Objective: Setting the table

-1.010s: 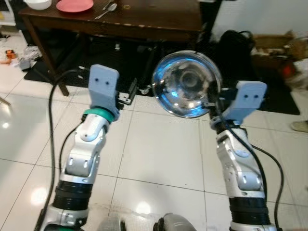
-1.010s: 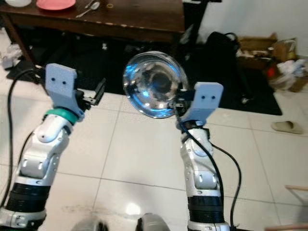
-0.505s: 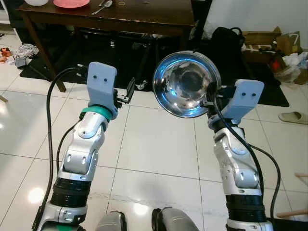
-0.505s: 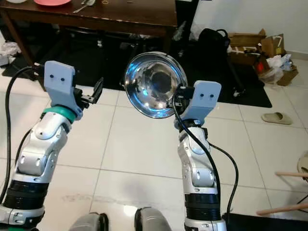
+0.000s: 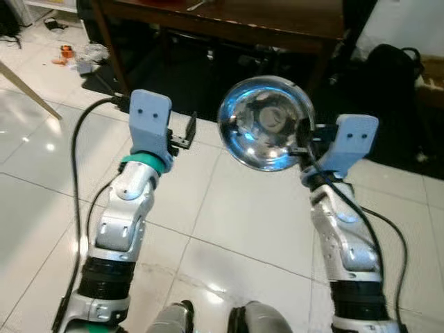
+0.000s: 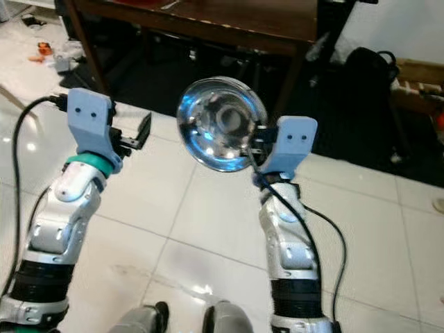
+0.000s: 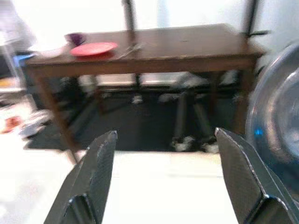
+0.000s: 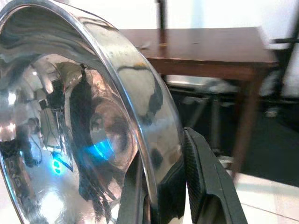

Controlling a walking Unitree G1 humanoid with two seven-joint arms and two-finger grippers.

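The right gripper (image 8: 161, 186) is pinching the rim of the steel bowl (image 5: 265, 123), holding it up above the tiled floor (image 5: 229, 222). The left gripper (image 7: 163, 179) is hanging empty with fingers spread, facing the wooden table (image 7: 154, 46) carrying a red plate (image 7: 93, 48)

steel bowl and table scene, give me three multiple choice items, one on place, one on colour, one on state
1. Where is the steel bowl?
A. on the floor
B. held up in the right gripper
C. on the wooden table

2. What colour is the plate on the table?
A. red
B. green
C. black

3. How are the left gripper fingers?
A. shut on a spoon
B. shut on the bowl
C. open, holding nothing

Answers: 1 B, its fingers pinch the bowl's rim above the floor; 2 A, the left wrist view shows it red; 3 C, the fingers stand wide apart.
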